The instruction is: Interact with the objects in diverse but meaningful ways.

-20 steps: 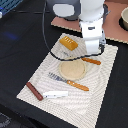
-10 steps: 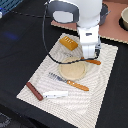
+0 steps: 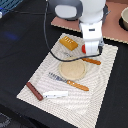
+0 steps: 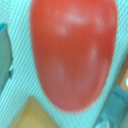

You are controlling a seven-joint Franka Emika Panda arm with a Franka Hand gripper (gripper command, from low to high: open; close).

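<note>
The red tomato (image 4: pixel 72 52) fills the wrist view, with woven mat around it. In the exterior view only a red sliver of the tomato (image 3: pixel 84 49) shows beside my gripper (image 3: pixel 93 49), which hangs just above it at the placemat's far side. A finger (image 4: pixel 4 50) shows apart from the tomato's side, so the jaws look open around it. The tan round plate (image 3: pixel 73 69) lies just in front. The ridged bread block (image 3: pixel 69 43) is toward the exterior view's left. One orange-handled utensil (image 3: pixel 92 60) lies by the gripper and another (image 3: pixel 70 81) lies in front of the plate.
The reddish-brown sausage stick (image 3: pixel 34 91) and the white flat piece (image 3: pixel 55 93) lie at the placemat's (image 3: pixel 105 85) near corner. A brown board (image 3: pixel 116 31) with a bowl (image 3: pixel 123 19) is behind. The surrounding table is black.
The arm has come down and slightly toward the exterior view's left, bringing the gripper closer over the tomato. The other objects have not moved.
</note>
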